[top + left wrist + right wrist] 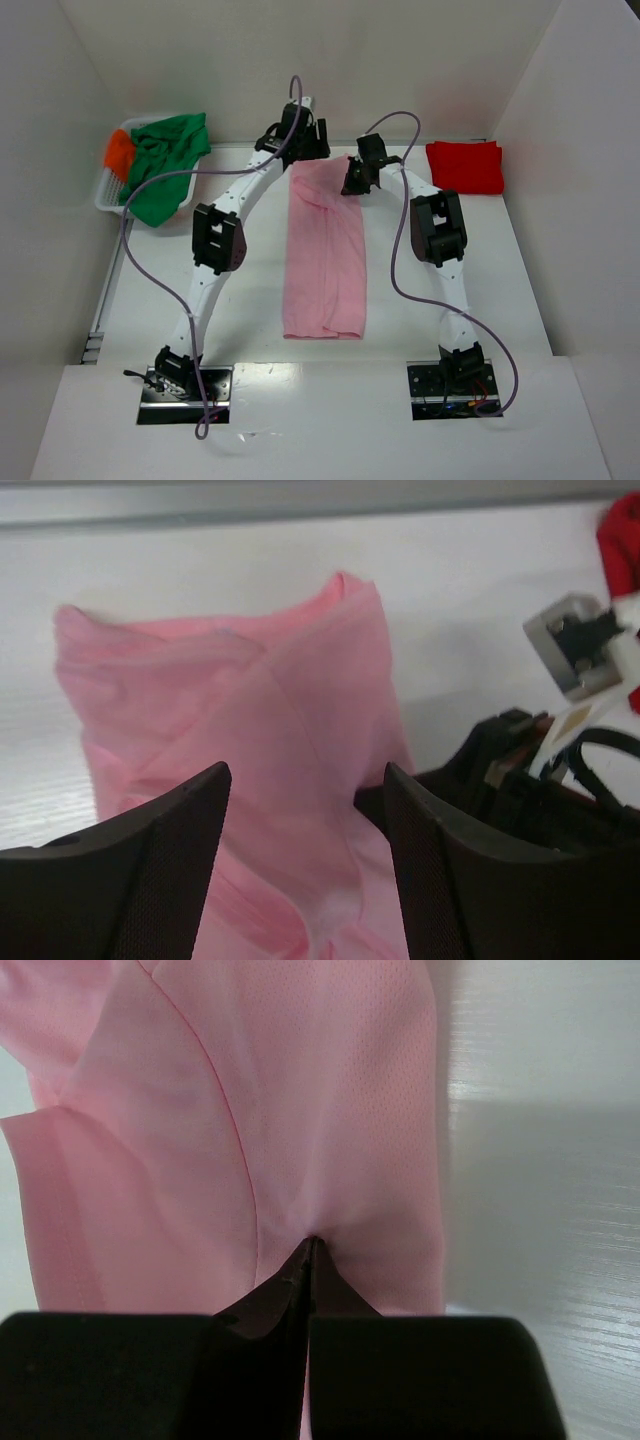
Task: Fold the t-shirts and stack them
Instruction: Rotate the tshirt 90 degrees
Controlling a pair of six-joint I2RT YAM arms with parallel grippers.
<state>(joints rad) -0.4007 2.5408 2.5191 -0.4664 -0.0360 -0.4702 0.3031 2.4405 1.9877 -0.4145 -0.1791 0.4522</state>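
The right gripper (311, 1250) pinches the far end of the pink t-shirt (325, 250), while the left gripper (305, 780) hangs spread over it.

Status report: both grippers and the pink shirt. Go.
Left gripper open over far end of pink t-shirt. Right gripper shut on it near the right edge. Shirt lies in a long strip. Red t-shirt and basket sit well aside.

At the far left corner of the desk (250, 300), the green t-shirt (168, 165) hides most of the orange t-shirt (119, 152).
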